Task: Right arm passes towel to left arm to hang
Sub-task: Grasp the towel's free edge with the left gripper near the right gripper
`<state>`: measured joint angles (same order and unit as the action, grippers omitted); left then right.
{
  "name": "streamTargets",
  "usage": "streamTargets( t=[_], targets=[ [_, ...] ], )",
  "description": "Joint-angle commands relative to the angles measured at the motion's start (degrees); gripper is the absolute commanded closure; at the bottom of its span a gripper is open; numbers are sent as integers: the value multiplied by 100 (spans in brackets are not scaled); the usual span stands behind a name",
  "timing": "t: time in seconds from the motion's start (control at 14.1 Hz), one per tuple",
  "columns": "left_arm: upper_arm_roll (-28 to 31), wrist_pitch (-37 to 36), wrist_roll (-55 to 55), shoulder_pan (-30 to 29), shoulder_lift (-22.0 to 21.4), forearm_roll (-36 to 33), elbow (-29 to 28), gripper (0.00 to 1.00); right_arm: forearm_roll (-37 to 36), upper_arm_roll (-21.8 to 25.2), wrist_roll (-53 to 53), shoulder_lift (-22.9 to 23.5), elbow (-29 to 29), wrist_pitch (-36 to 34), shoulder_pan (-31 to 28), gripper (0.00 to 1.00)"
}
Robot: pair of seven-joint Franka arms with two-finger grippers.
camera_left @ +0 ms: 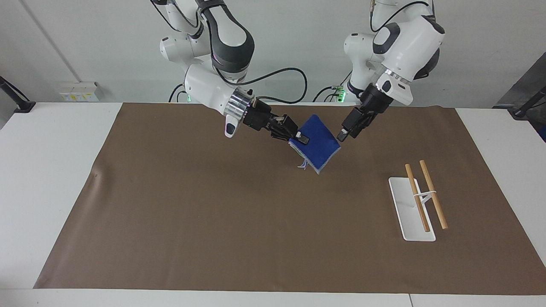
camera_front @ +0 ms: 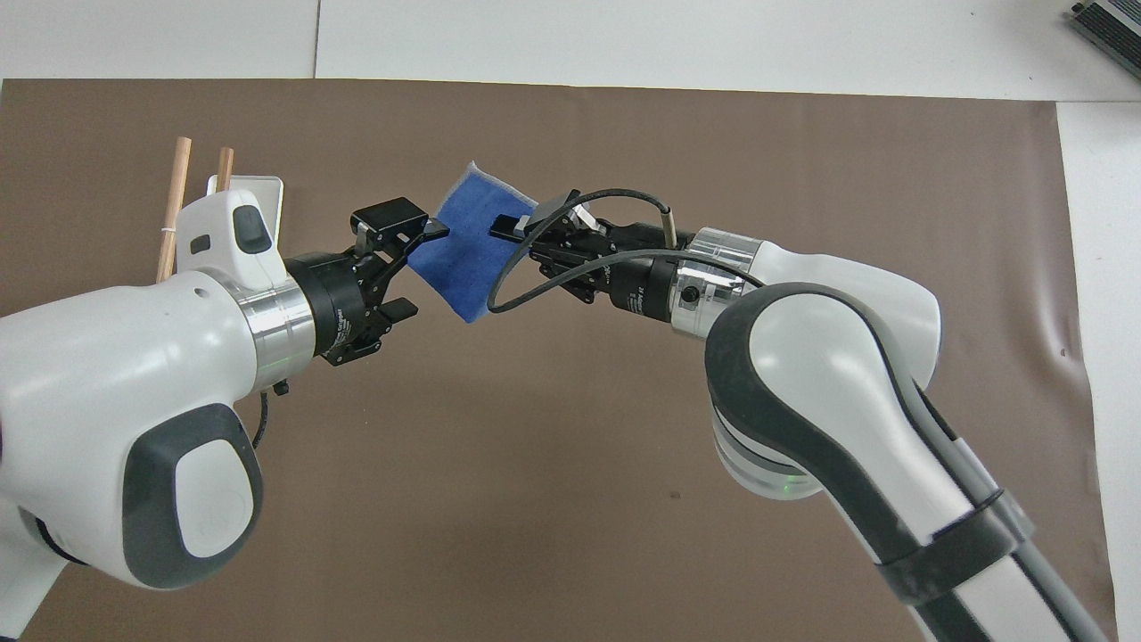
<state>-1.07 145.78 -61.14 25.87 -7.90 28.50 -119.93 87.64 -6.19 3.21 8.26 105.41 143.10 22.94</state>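
Brown-papered counter [camera_left: 170,221], white wall. Right gripper [camera_left: 294,137] clamped on towel [camera_left: 318,143], held mid-air. Left gripper [camera_front: 406,259] spread wide just beside the towel's free edge. Best to slide over that edge, clamp firmly, then release. Rack [camera_left: 411,209] well apart from both.

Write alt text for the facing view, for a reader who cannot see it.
The right hand holds a small royal-blue folded towel in the air over a brown table mat, while the open left hand reaches in at the towel's free edge. A white rack with two wooden bars stands toward the left arm's end.
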Motion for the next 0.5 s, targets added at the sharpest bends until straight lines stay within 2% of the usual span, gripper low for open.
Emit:
streamTargets(
  t=[0.0,0.14,0.36,0.43],
  targets=[
    [89,686,-372,313,156,339,-110,0,131,-58,39,-9,15,157,0,100],
    [89,837,-373,305,218,490,-66,3,131,-58,48,-9,15,261,9,100],
    [98,917,-364,244,289,490,22,53,131,-58,48,-9,24,438,114,100],
    [98,943,-373,235,298,490,57,66,131,-58,48,-9,32,438,114,100]
  ],
)
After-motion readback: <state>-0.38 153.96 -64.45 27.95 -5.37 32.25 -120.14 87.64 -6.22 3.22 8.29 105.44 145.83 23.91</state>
